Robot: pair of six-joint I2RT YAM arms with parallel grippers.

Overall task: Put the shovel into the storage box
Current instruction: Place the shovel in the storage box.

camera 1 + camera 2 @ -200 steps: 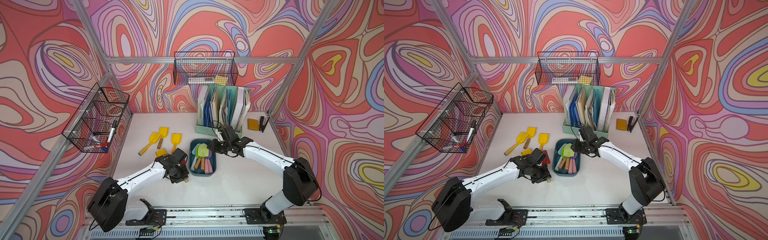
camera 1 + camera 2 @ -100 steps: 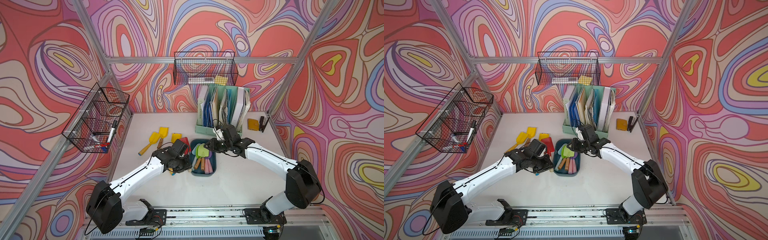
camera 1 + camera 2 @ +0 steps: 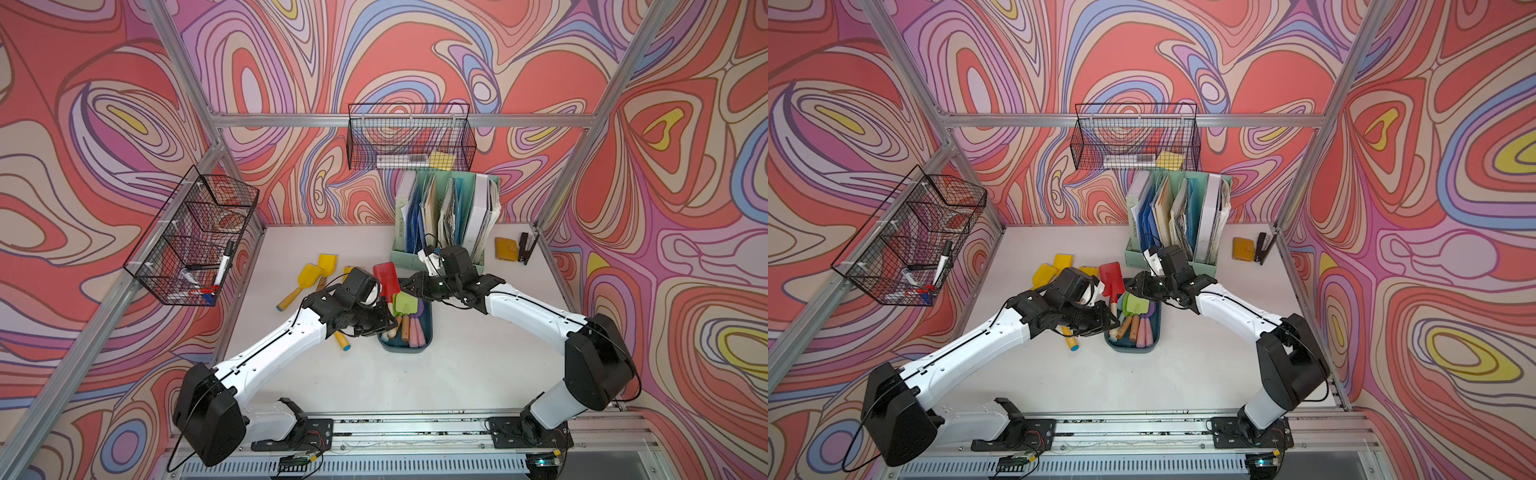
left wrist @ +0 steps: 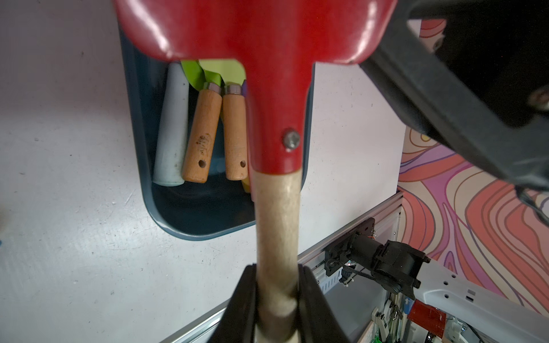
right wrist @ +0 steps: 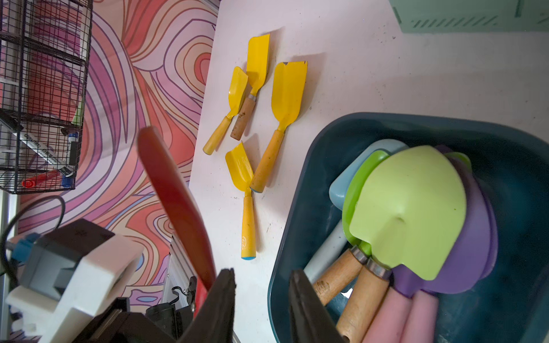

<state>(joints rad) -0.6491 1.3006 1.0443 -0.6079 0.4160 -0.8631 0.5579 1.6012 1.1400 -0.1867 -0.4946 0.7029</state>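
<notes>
Swirl-patterned walls [image 3: 415, 62] enclose a white counter [image 3: 374, 382]. Nearest, the left tool [image 4: 277, 276] pinches the red shovel [image 3: 385, 277] by its pale wooden handle. The blade is raised over the storage box [image 3: 405, 350] and lined up lengthwise, likely so it drops beside the shovels already inside [image 3: 405, 305]. Farther, the right tool [image 5: 260, 271] hangs spread and empty at the box's far rim, perhaps to steady it. Four yellow shovels [image 5: 288, 89] lie far left.

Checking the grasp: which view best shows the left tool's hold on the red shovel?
Left wrist: the left tool plainly clamps the red shovel by its handle. Both top views show mainly its blade; right wrist, a blurred blade edge.
</notes>
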